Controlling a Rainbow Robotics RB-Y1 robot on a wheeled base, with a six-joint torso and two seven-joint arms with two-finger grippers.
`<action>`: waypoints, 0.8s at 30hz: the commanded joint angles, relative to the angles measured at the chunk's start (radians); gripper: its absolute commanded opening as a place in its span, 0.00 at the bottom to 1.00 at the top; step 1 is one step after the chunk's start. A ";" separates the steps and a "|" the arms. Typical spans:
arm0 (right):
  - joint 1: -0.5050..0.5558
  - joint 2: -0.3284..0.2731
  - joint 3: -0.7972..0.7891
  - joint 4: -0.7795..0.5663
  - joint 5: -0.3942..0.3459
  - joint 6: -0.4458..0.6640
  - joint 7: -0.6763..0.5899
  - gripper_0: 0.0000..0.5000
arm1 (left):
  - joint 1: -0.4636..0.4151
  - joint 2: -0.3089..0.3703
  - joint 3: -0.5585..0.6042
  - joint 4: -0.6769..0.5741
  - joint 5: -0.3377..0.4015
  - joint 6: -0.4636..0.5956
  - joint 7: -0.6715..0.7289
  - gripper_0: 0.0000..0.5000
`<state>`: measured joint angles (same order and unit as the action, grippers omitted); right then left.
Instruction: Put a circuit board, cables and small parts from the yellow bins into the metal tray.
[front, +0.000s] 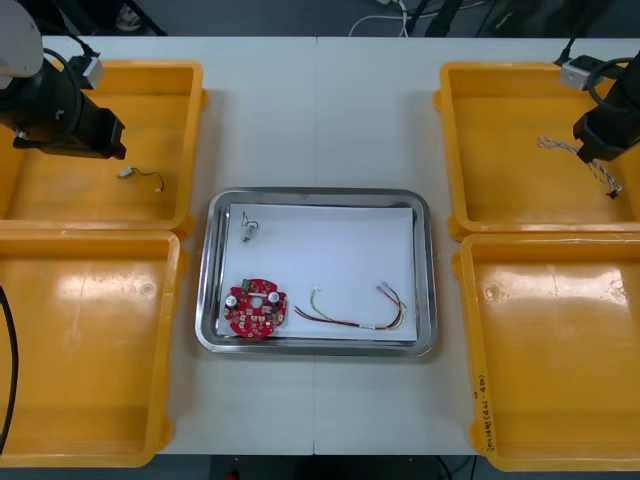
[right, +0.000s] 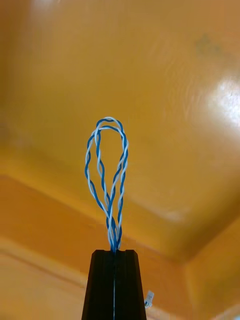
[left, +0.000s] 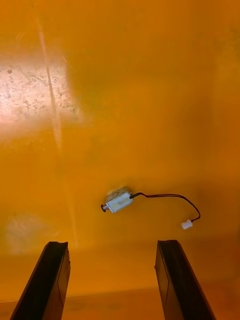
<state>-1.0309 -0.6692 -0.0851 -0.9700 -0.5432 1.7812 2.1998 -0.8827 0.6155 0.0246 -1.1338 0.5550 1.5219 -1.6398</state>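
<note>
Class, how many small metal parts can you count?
2 small metal parts: one in the metal tray's far-left corner, one in the far left yellow bin, near the open left gripper.

and the tally is being taken: four yellow bins (front: 60, 190) are counted on the worktop (front: 320, 100), two at each side. one metal tray (front: 204, 300) is noted. one round red circuit board (front: 255, 310) is logged. cables are put at two: one red and yellow cable (front: 355, 312), one twisted blue and white cable (front: 560, 148). two more are counted: one small metal part (front: 247, 230) in the tray, another small metal part (front: 130, 172) in a bin.
</note>
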 joint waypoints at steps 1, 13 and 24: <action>0.017 -0.041 -0.058 -0.136 0.003 0.106 -0.043 0.00 | -0.048 -0.020 -0.020 0.028 0.006 -0.034 -0.091 1.00; 0.064 0.036 -0.055 -0.504 -0.037 0.139 -0.084 0.00 | -0.048 -0.046 -0.052 0.109 0.006 -0.132 -0.107 1.00; 0.155 0.054 0.080 -0.836 -0.181 0.139 -0.259 0.00 | -0.038 -0.054 -0.068 0.167 0.008 -0.209 -0.132 1.00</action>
<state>-0.8951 -0.6117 -0.0689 -1.7290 -0.6899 1.9157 1.9968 -0.8829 0.5728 -0.0156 -0.9675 0.5556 1.3450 -1.6404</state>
